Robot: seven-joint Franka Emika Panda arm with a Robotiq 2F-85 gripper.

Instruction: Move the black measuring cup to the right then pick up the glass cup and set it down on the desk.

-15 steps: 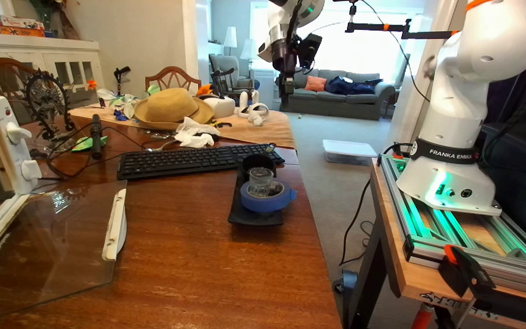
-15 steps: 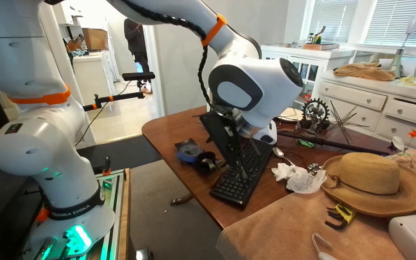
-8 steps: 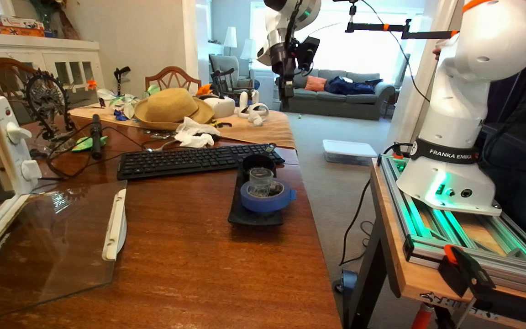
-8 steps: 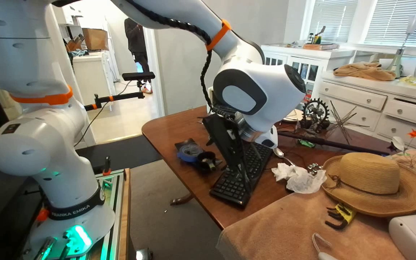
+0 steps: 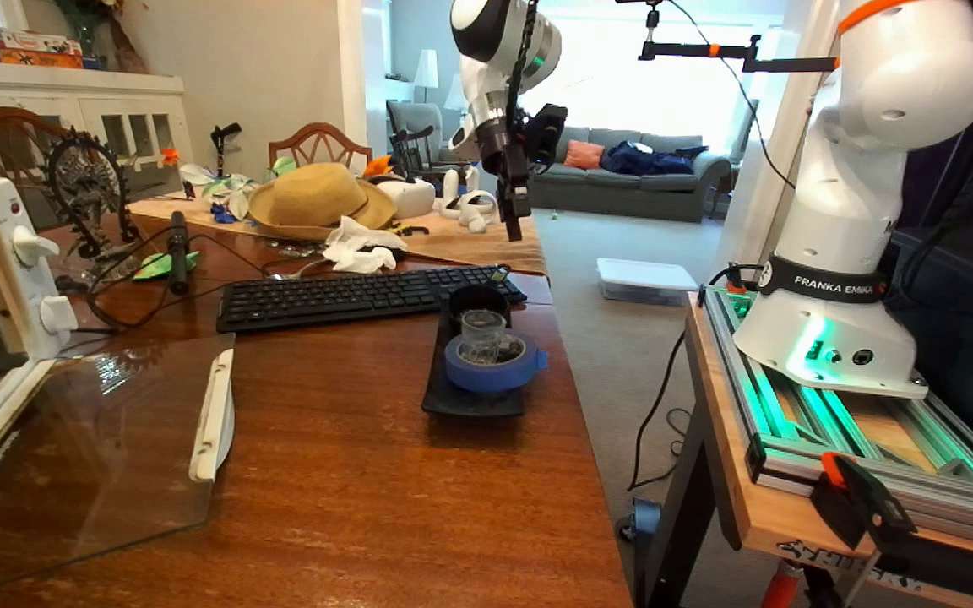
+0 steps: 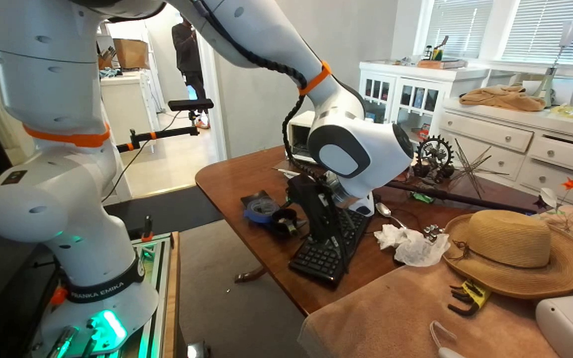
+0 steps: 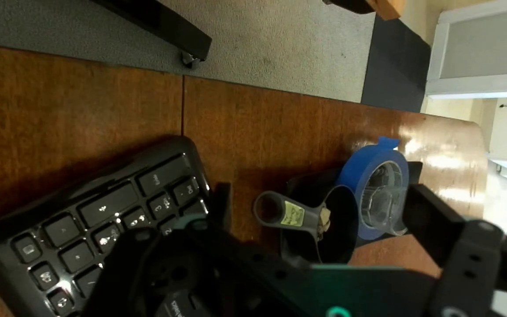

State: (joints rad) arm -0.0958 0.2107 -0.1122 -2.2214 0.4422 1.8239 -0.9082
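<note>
Here, in an exterior view, the clear glass cup (image 5: pixel 482 338) stands inside a blue tape roll (image 5: pixel 491 379) near the right edge of the bench (image 5: pixel 326 473), the round-mouthed black measuring cup (image 5: pixel 478 298) just beyond. A keyboard (image 5: pixel 334 300) lies farther left; glossy wood spreads nearward, carpet (image 5: pixel 613 363) rightward. Above hangs the tool (image 7: pixel 319 200), jaws wide apart, gripping nothing.

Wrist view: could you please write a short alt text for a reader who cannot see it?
Open, empty gripper above a wooden desk. Beyond it, a black measuring cup sits beside a blue tape roll with a clear glass cup inside; a black keyboard lies at the picture's lower left.
</note>
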